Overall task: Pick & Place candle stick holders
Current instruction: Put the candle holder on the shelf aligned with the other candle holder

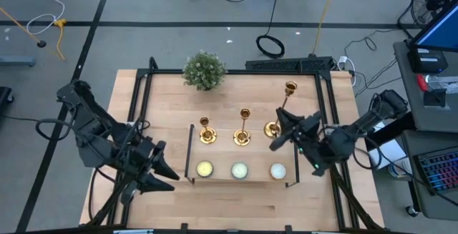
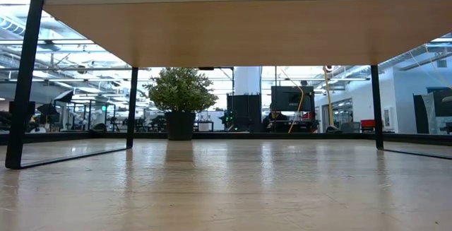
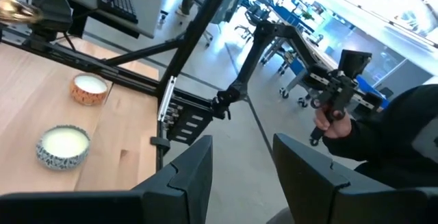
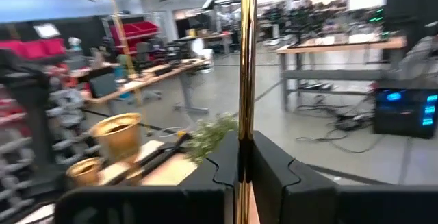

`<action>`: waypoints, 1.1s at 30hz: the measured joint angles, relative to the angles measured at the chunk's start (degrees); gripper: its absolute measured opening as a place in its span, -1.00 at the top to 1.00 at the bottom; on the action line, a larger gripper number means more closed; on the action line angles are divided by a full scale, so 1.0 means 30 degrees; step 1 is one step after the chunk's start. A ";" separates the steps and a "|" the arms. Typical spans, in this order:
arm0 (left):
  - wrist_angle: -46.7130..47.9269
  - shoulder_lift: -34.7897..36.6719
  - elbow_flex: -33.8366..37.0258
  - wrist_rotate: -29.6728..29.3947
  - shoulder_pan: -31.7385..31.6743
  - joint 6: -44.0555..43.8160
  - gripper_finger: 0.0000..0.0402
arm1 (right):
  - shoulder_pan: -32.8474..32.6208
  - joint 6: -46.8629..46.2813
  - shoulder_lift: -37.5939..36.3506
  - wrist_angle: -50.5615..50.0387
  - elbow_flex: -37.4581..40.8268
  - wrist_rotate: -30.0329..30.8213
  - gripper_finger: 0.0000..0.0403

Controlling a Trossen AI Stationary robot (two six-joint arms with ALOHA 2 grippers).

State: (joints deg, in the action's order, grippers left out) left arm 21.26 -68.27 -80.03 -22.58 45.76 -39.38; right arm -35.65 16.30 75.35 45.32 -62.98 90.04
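- Nearest the bottom edge of the high view, the left claw [image 1: 159, 171] hovers at lower left over the counter [image 1: 236, 209], jaws standing apart on nothing; it seems parked clear of the work so the other arm has room.
- Just above it, three candles [image 1: 238, 169] sit in a row along the front of a raised shelf [image 1: 215, 123], which probably leaves the back strip for the gold pieces.
- Right of centre, the right claw [image 1: 280, 135] is clamped tight on the thin stem of the right-hand candle stick holder [image 1: 289, 91]; its wrist view shows the gold stem pinched between the dark fingers [image 4: 274, 176], a grip low on the stem that likely keeps the piece upright.
- Behind the candles, the middle candle stick holder [image 1: 243, 132] and the left candle stick holder [image 1: 206, 132] stand upright on their flared bases, spaced to match the candles.
- Farthest back, at upper centre, a green plant [image 1: 205, 69] sits apart from the row, seemingly as decoration.
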 joint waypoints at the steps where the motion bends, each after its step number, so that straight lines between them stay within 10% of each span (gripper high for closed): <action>1: 0.0000 0.0000 0.0000 -0.0003 0.0000 -0.0025 0.20 | -0.0332 -0.0195 0.0000 0.0065 0.0000 0.0001 0.94; 11: -0.0007 0.0007 0.0000 0.0003 -0.0061 0.0022 0.20 | -0.3561 0.0388 0.0144 0.1323 -0.1861 0.0008 0.94; 21: -0.0015 0.0007 0.0000 0.0281 -0.0372 0.0087 0.20 | -0.5340 0.6786 0.3988 -0.1358 -1.0470 -0.0019 0.94; 33: 0.0165 0.0015 0.0000 0.1190 -0.0313 0.0150 0.20 | -0.7804 0.2052 0.6811 -0.3322 -1.3293 -0.0015 0.94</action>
State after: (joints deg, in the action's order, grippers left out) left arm 21.75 -68.23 -80.03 -19.00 44.82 -38.92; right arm -59.06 22.46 95.78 35.35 -102.86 89.99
